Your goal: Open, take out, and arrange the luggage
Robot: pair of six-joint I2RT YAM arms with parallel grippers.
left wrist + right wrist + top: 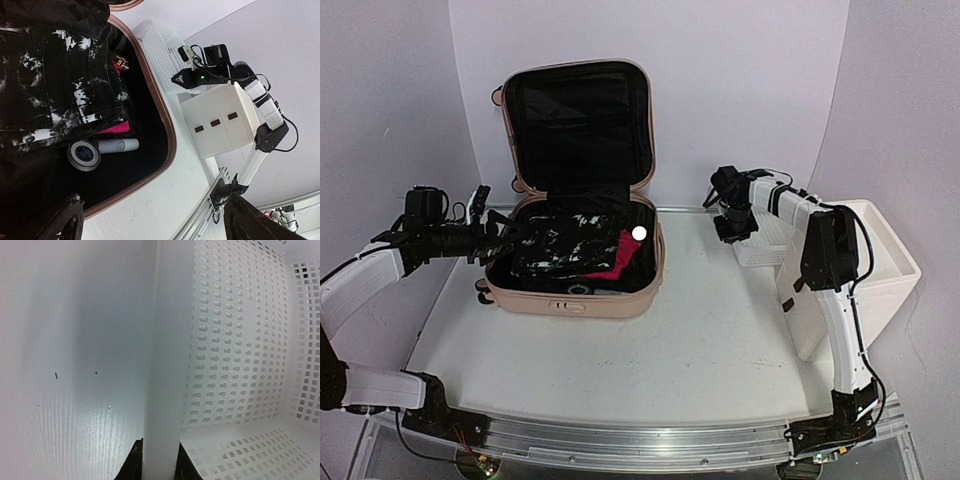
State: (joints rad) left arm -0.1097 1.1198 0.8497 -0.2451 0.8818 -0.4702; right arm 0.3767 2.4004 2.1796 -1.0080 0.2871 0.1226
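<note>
Lying open toward the table's back-left corner, the pale pink luggage holds its lid upright, with a white drawer cabinet at the right edge and a white mesh basket just beside it. Inside lie a black-and-white garment, a pink cloth, a tube and a round tin. The left claw is spread at the luggage's left rim; the right claw pinches the basket's rim.
</note>
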